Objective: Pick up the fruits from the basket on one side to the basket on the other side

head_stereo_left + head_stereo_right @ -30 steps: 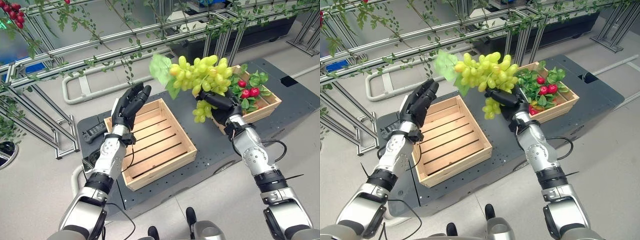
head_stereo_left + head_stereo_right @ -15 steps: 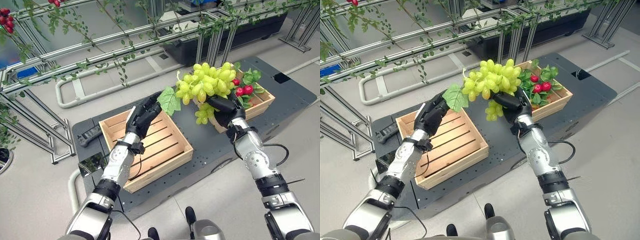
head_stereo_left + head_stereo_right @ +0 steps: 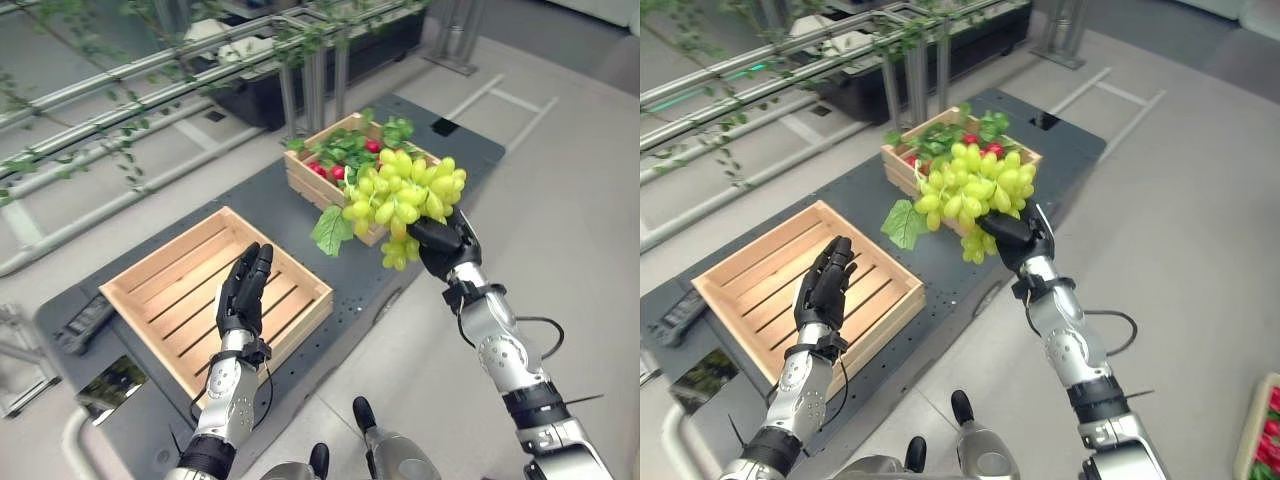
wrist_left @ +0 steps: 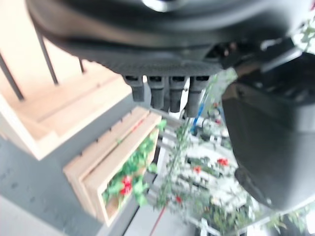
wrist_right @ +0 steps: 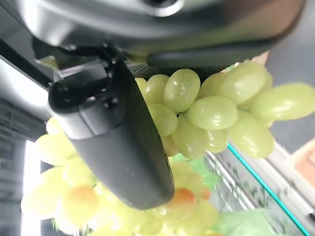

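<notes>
— Since a second ago, what has changed? The whole picture has shifted, so the camera moved, not the crates.

— Right. But the left hand [image 3: 246,292] has come down from its raised spot by the grapes [image 3: 404,198] and now stands with fingers straight over the near edge of the empty crate [image 3: 150,272], holding nothing. The right hand [image 3: 443,243] still has the bunch, fingers curled under it.

— From the head camera's left eye, where do the grapes lie relative to the empty crate?

— Well off to its right and lifted above the dark platform [image 3: 300,210], near the front corner of the full crate [image 3: 303,174] with the red fruit and leaves. The bunch lies roughly crosswise, its leaf [image 3: 331,230] drooping from the end towards the empty crate. My guess is the carry has to go rightward, away from the platform — and the right hand is much nearer that side.

— Right eye?

— Same layout: bunch aloft beside the full crate, the left hand open over the empty one, well apart.

— Left wrist camera?

— Straight fingers in a row, nothing between them; past them a corner of the empty crate's wood [image 4: 44,118] and the full crate beyond.

— Right wrist camera?

— Thumb [image 5: 118,142] wrapped against green grapes — a firm hold.

— Any labels or writing?

— None I can read.
</notes>
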Robot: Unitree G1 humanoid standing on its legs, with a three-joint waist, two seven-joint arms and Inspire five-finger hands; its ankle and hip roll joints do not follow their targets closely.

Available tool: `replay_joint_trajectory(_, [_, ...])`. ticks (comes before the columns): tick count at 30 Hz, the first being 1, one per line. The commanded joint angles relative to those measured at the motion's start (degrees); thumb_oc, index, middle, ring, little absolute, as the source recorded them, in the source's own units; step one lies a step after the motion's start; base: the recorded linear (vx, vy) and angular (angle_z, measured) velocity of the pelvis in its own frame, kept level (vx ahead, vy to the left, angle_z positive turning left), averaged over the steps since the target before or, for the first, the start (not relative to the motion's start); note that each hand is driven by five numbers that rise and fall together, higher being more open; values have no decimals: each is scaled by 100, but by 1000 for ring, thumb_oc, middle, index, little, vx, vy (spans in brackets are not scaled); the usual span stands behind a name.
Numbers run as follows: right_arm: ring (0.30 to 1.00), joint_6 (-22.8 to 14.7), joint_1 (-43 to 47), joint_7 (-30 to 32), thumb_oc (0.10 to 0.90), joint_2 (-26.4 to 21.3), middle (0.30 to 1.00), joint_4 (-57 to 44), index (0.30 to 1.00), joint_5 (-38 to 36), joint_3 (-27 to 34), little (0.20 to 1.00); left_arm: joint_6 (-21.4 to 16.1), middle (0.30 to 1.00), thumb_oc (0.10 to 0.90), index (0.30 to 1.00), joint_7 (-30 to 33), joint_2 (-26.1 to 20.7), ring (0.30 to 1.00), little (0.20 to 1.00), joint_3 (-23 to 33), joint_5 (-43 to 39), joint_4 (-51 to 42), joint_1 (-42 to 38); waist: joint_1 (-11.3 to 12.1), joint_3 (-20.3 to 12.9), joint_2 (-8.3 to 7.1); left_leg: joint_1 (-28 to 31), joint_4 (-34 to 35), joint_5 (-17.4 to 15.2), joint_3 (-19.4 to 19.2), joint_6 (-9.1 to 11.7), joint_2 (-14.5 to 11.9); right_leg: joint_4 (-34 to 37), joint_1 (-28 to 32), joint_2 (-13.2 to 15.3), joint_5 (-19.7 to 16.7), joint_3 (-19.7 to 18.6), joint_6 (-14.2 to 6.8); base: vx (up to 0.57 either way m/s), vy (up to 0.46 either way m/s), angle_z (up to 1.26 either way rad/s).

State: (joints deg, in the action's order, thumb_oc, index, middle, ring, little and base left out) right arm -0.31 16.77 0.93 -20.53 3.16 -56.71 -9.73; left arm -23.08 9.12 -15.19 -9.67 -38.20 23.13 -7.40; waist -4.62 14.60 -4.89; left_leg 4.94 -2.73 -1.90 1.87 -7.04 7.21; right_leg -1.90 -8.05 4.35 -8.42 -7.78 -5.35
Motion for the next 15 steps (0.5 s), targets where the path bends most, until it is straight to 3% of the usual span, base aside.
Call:
replay_joint_trajectory(1, [300,-768,631,-668,400,-21,300,-644,300,-421,251,300,-717,900,800,900,110,-406,900,900,238,429,-901,-179,278,-426,347,117,-7,-537,284,493,-314,-454,137,264,-25,673,-259,-270,7,-136])
replay_joint_trajectory(2, [300,-782,613,-687,400,-5,300,-637,300,-414,249,300,-709,900,800,900,86,-436,900,900,266,409,-925,-144,305,-430,368,104,10,-508,251,485,-334,-574,145,255,28,715,-243,-348,12,-118])
replay_joint_trajectory(3, [300,-832,522,-802,400,49,300,-649,300,-337,237,300,-724,900,800,900,87,-531,900,900,374,391,-1003,-4,470,-436,468,33,63,-394,38,447,-424,-1281,259,248,334,1085,-165,-320,0,-81])
replay_joint_trajectory(4, [300,-834,492,-858,400,66,300,-657,300,-296,217,300,-723,900,800,900,127,-575,900,900,433,391,-1065,62,559,-477,502,-65,43,-324,-66,437,-470,-1399,336,268,483,1272,-86,-351,-14,-105])
replay_joint_trajectory(6, [300,-821,454,-921,400,97,300,-645,300,-211,140,300,-744,900,800,900,219,-602,900,900,513,373,-1108,154,714,-532,522,-186,-63,-302,-270,420,-542,-1546,556,293,792,1605,28,-173,-60,-97])
replay_joint_trajectory(7, [300,-836,427,-986,400,161,300,-562,300,-138,51,300,-780,900,800,900,296,-571,900,900,572,282,-1064,176,801,-592,434,-258,-189,-319,-416,451,-543,-1154,884,219,1119,1741,82,-99,-89,-64])
replay_joint_trajectory(8, [300,-844,427,-1000,400,181,300,-538,300,-124,36,300,-786,900,800,900,304,-565,900,900,584,268,-1057,175,817,-601,413,-263,-215,-328,-439,461,-542,-1033,976,208,1161,1761,96,-110,-190,-73])
replay_joint_trajectory(9, [300,-871,411,-1066,400,274,300,-362,300,-47,-54,300,-881,900,800,900,437,-521,900,900,601,284,-922,163,854,-689,306,-291,-259,-370,-627,550,-577,-314,1264,274,1071,1863,88,-57,-167,-75])
replay_joint_trajectory(10, [300,-832,453,-927,400,258,300,-336,300,-80,-136,300,-884,900,800,900,624,-471,900,900,534,246,-854,86,784,-710,273,-262,-231,-340,-683,611,-610,-26,1299,141,968,1627,72,-84,-179,-80])
replay_joint_trajectory(15, [300,-951,401,-973,400,105,300,-348,300,-22,-32,300,-743,900,800,900,757,-357,900,900,298,623,-949,-225,638,-779,224,-246,67,-199,-778,731,-710,478,1388,-8,813,1499,143,-89,-85,-47])
